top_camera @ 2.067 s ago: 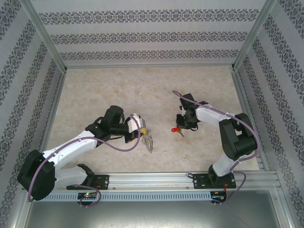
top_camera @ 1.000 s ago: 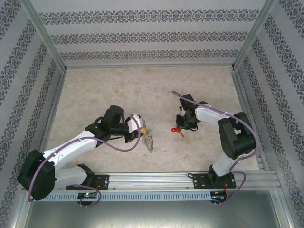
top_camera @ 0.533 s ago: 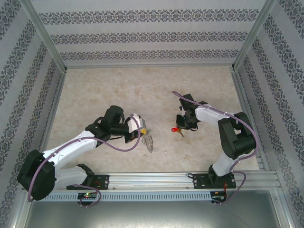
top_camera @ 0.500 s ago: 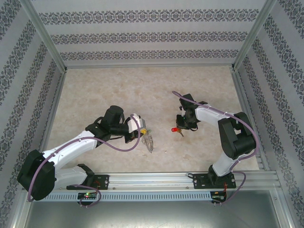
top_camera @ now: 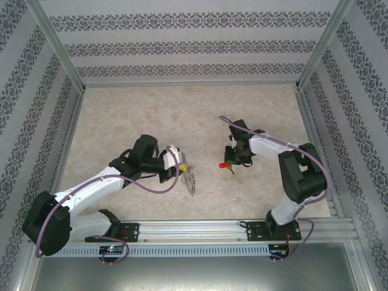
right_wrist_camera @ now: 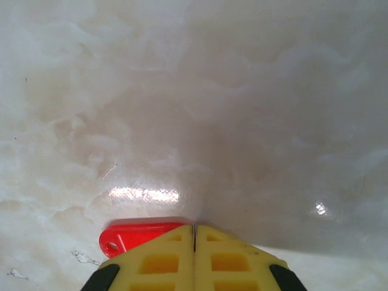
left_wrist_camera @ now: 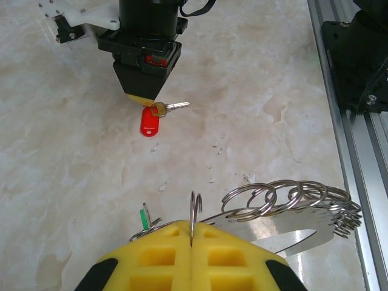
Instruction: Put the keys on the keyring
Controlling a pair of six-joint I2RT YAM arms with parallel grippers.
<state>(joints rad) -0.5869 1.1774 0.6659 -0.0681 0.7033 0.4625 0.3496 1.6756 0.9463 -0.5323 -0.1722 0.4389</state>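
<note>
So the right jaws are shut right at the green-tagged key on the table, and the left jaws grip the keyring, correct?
Not quite. The right gripper is shut right at the red-tagged key, not a green one, as the left wrist view shows. The left gripper does grip the keyring.

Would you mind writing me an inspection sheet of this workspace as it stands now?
surface: pale marbled tabletop, glossy, a few small specks.
job's things: keyring, fringed with small rings, at the left gripper; red key on the tabletop at the right gripper's tip; green key beside the left fingertips, attachment unclear.
clutter: nothing seen.
grippers: left gripper shut on the keyring's thin wire; right gripper shut, tip at the red key's head, hold not confirmed.
cables: purple cable looped along each arm, apart from the job's things.
surroundings: patterned walls on three sides; aluminium frame at the near edge.
</note>
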